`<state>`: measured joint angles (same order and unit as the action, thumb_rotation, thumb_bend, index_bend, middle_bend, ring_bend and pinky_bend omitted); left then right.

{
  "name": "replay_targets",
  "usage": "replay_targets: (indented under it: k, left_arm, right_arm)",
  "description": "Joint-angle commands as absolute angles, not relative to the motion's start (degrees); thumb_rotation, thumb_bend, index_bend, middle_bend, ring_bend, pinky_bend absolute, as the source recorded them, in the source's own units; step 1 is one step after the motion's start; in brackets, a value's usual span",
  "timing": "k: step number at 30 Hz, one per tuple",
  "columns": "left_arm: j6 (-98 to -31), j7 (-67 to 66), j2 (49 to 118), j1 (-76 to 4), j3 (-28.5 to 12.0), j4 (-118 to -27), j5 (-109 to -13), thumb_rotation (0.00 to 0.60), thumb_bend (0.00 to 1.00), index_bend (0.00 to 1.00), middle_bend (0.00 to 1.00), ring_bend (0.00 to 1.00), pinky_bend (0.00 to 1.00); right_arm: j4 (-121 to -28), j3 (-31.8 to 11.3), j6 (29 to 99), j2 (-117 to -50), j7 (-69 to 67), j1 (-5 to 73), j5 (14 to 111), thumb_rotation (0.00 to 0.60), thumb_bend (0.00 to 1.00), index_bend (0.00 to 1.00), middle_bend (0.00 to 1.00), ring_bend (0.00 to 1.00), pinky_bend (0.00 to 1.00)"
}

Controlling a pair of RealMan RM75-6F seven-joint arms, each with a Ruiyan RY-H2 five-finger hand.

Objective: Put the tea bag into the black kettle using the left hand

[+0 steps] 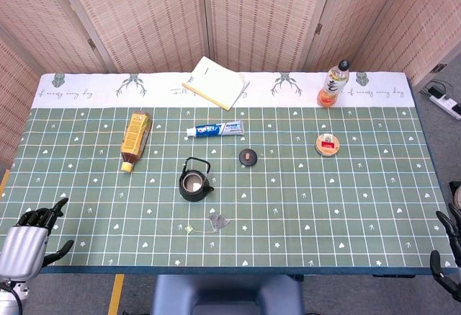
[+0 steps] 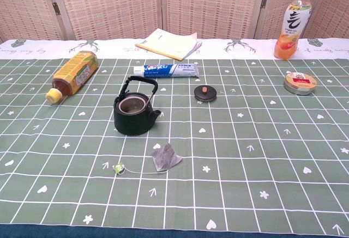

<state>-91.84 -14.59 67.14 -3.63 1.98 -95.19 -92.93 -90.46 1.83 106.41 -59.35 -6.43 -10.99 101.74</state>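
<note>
The black kettle [image 1: 194, 183] [image 2: 135, 112] stands open on the green cloth, handle upright, its round lid [image 1: 248, 157] [image 2: 205, 92] lying apart to its right. A grey tea bag [image 1: 218, 220] [image 2: 166, 157] lies flat just in front of the kettle, its string running left to a small green tag [image 1: 189, 228] [image 2: 118, 168]. My left hand [image 1: 30, 239] hovers at the table's near left corner, fingers spread, holding nothing. My right hand [image 1: 448, 246] shows at the near right edge, fingers apart and empty. Neither hand appears in the chest view.
A yellow tea bottle [image 1: 135, 140] [image 2: 73, 75] lies on its side at left. A toothpaste tube [image 1: 215, 129] [image 2: 166, 71] and a notebook [image 1: 215, 82] [image 2: 169, 44] sit behind the kettle. An orange drink bottle [image 1: 332, 84] [image 2: 291, 24] and a round tin [image 1: 328, 143] [image 2: 300, 83] stand at right.
</note>
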Motion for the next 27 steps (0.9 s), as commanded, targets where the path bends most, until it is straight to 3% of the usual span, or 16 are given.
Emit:
replay_targets:
  k: [1, 6, 9, 13, 16, 19, 22, 27]
  left_arm:
    - [-91.0, -14.7, 67.2, -3.8, 2.1, -95.1, -92.8, 0.485, 0.16, 0.1, 0.34, 0.29, 0.3]
    - [-89.7, -12.0, 65.9, -4.1, 2.7, -96.3, -93.9, 0.485, 0.16, 0.07, 0.34, 0.29, 0.27]
    - [-84.8, -10.9, 62.6, -6.5, 3.0, -100.0, -93.3, 0.486, 0.16, 0.09, 0.37, 0.35, 0.4]
    - [-72.6, -12.0, 56.1, -12.4, 2.4, -109.3, -88.4, 0.483, 0.16, 0.06, 0.55, 0.58, 0.7]
    - [-62.9, -14.1, 52.3, -18.0, 0.2, -114.6, -80.6, 0.485, 0.16, 0.1, 0.67, 0.69, 0.84]
    - [-57.7, -14.7, 52.8, -22.6, -2.8, -114.9, -75.3, 0.486, 0.16, 0.13, 0.81, 0.82, 0.95]
    - [-56.7, -11.6, 56.8, -25.0, -4.7, -112.5, -76.9, 0.481, 0.17, 0.21, 0.96, 0.97, 1.0]
    - [-46.8, -6.7, 60.6, -31.5, -6.2, -110.0, -73.8, 0.484, 0.28, 0.36, 1.0, 1.0, 1.0]
  right_arm:
    - [-90.4, 1.8, 106.5, -59.3, -6.6, -11.0, 101.7, 0.6, 0.61, 0.0, 0.0, 0.0, 0.0]
    - [-90.4, 1.6, 106.1, -58.9, -7.7, -10.7, 101.1, 0.6, 0.61, 0.0, 0.0, 0.0, 0.0]
    - [-90.3, 1.3, 105.9, -58.8, -8.2, -10.5, 100.7, 0.6, 0.61, 0.0, 0.0, 0.0, 0.0]
    - [-90.7, 0.7, 104.7, -58.5, -8.8, -9.7, 99.7, 0.6, 0.61, 0.0, 0.0, 0.0, 0.0]
    - [-91.0, 0.3, 103.2, -58.5, -8.6, -8.7, 99.0, 0.6, 0.61, 0.0, 0.0, 0.0, 0.0]
    - [-91.6, -0.2, 100.6, -58.5, -7.8, -7.5, 97.5, 0.6, 0.61, 0.0, 0.0, 0.0, 0.0]
    - [-92.1, -0.9, 98.3, -58.4, -7.8, -6.4, 95.4, 0.6, 0.61, 0.0, 0.0, 0.0, 0.0]
    - [-92.4, -1.7, 97.1, -58.0, -8.8, -5.8, 93.4, 0.6, 0.61, 0.0, 0.0, 0.0, 0.0]
